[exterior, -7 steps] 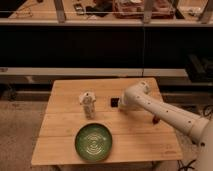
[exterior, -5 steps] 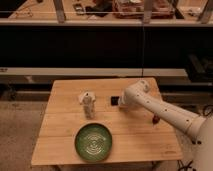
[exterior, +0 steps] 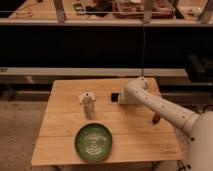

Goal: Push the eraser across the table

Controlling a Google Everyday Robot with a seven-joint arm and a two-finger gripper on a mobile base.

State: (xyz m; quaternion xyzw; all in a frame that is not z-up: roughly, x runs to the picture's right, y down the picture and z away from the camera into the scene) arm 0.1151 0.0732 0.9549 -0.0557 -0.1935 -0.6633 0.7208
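Gripper (exterior: pixel 122 98) of the white arm, low over the square pale wooden plank table (exterior: pixel 65 125); whether it is released or clenched cannot be told. The small black rectangular eraser (exterior: pixel 114 96) lies just beside it, apparently touching, on the side toward the white upright bottle-like object (exterior: pixel 88 104). The eraser's long axis is unclear.

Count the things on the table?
4: green plate at front, white bottle left of centre, black eraser at the back beside the gripper, red thing on the right. The arm may hide more.
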